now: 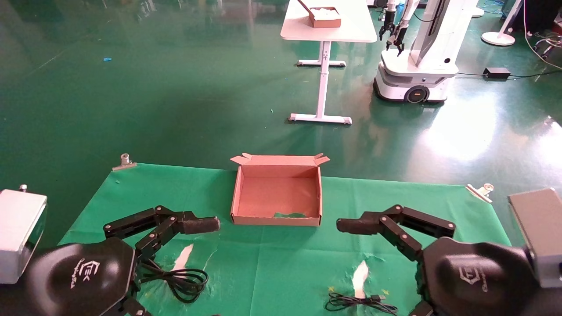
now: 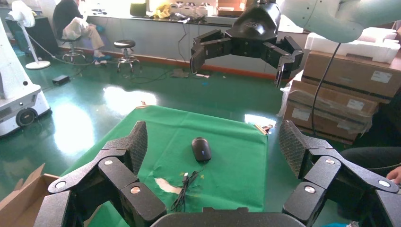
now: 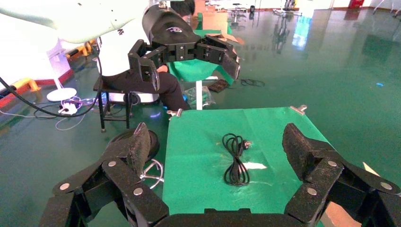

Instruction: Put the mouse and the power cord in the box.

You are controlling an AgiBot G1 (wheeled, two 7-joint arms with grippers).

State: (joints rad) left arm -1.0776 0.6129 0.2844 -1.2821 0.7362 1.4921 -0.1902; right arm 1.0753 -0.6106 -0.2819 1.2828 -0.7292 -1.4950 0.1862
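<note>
The left gripper (image 1: 205, 224) housing carries a small white emblem with a line of tiny lettering, too small to read; the right gripper (image 1: 351, 225) housing bears a similar grey mark, also unreadable. Pale labels sit on stacked cardboard cartons (image 2: 347, 94); their print is illegible.

1. My head camera looks forward and down from above the green cloth (image 1: 281, 263), with the box (image 1: 276, 193) at mid-frame and the open floor beyond.
2. My left wrist camera sits just behind the left gripper (image 2: 213, 142) and faces across the cloth towards my right side, taking in the mouse (image 2: 201, 149) and the right gripper (image 2: 243, 45) farther off.
3. My right wrist camera sits just behind the right gripper (image 3: 215, 142) and faces the opposite way, over the power cord (image 3: 235, 158) to the left gripper (image 3: 189, 54).
4. All three views share the cloth; each wrist view also catches the other arm.
</note>
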